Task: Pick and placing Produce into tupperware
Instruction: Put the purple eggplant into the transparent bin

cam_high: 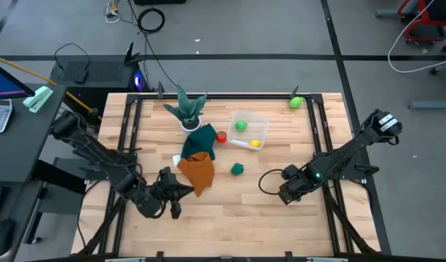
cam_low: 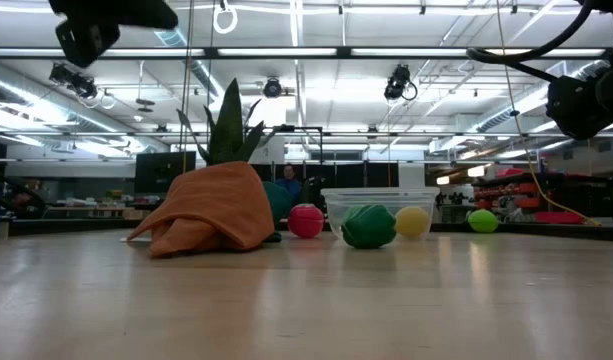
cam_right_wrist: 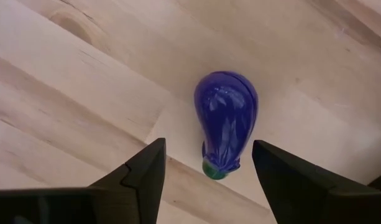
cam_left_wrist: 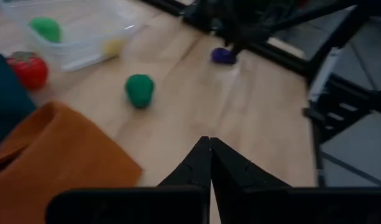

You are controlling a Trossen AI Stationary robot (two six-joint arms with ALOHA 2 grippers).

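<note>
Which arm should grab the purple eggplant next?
Right. The right gripper hangs open directly over the purple eggplant. The left gripper is shut, across the table by the orange cloth.

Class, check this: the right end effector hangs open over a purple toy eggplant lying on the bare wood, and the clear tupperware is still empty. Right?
Not quite. The high view shows the tupperware already holds a light green piece and a yellow piece. The rest stands: the right end effector is open over the purple eggplant.

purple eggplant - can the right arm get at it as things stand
Probably yes. In the right wrist view the purple eggplant lies alone on bare wood, right ahead of the right gripper, whose open fingers stand to either side of it without touching. Nothing lies between them.
</note>
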